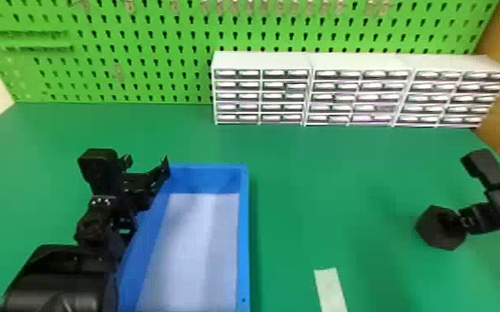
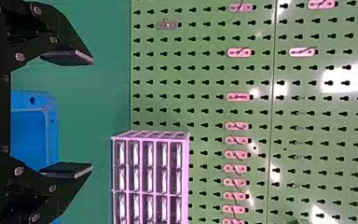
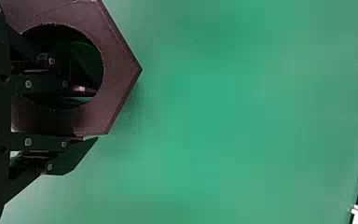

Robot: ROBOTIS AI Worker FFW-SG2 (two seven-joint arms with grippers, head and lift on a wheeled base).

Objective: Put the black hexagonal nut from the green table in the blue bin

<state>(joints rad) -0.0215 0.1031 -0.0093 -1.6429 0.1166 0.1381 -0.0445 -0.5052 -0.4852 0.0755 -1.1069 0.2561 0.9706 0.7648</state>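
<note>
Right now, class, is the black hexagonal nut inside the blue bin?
No, the nut is in the right gripper, well to the right of the bin.

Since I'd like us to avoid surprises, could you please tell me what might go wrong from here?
The right gripper holds the black hexagonal nut by one side of its ring, one finger inside the hole, so it may swivel or slip. The left gripper, open by the left rim of the blue bin, could obstruct the drop or nudge the bin.
</note>
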